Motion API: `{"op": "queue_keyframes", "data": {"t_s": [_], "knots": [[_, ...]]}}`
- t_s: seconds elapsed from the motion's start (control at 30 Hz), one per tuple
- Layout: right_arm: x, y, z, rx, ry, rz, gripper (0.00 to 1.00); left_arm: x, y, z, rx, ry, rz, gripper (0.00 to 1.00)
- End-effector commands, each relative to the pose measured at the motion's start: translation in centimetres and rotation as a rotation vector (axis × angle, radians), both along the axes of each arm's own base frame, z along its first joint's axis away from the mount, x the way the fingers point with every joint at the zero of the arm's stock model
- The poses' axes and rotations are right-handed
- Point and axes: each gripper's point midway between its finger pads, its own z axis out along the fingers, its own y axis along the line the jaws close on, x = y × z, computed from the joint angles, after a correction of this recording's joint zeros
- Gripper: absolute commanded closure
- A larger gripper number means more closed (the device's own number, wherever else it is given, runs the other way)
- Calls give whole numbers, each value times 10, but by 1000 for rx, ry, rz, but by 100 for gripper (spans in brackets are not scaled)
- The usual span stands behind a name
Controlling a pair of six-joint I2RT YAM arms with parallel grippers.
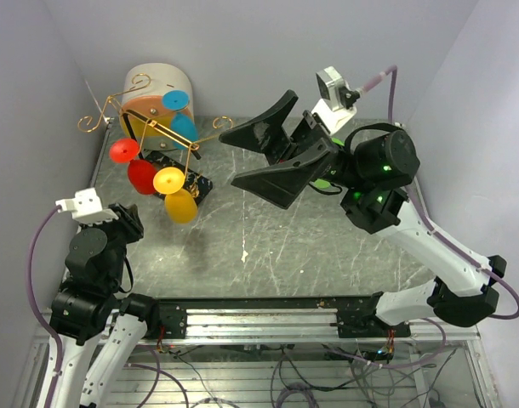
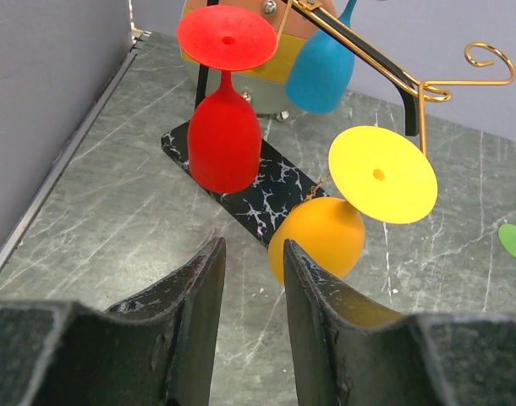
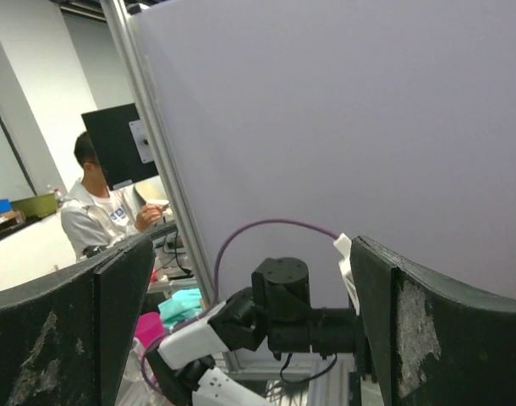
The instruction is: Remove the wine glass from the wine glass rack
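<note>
The left pincer is seen well above the surface, its two dark fingers parted by a narrow gap, with nothing held between them. Directly ahead of it the wine glass rack is found, its black veined base set on the surface and its gold rails slanting above. Three glasses are hung from the rails with feet up and bowls down. The red wine glass is placed ahead and slightly left of the pincer, the orange wine glass with a yellow foot nearest, just beyond its right finger, and the blue wine glass farther back. A cream drum is seen behind the rack. The right pincer is held high with jaws spread wide and empty; the rack lies well apart from it, beyond its fingertips.
</note>
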Motion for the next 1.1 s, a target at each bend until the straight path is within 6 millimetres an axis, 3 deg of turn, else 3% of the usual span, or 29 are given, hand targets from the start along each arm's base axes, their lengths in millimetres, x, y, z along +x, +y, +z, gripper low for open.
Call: {"op": "queue_keyframes", "data": {"t_s": [0.0,0.87,0.97,1.07], "knots": [[-16,-21,40,115,-91,-31,0,2,2,-4,1,10,17,56],[-19,0,35,120,-95,10,0,1,1,-3,-1,3,8,56],[-4,12,21,60,-51,-36,0,1,1,-3,-1,2,8,56],[48,38,-12,-81,65,-203,0,2,0,-3,1,7,5,56]]}}
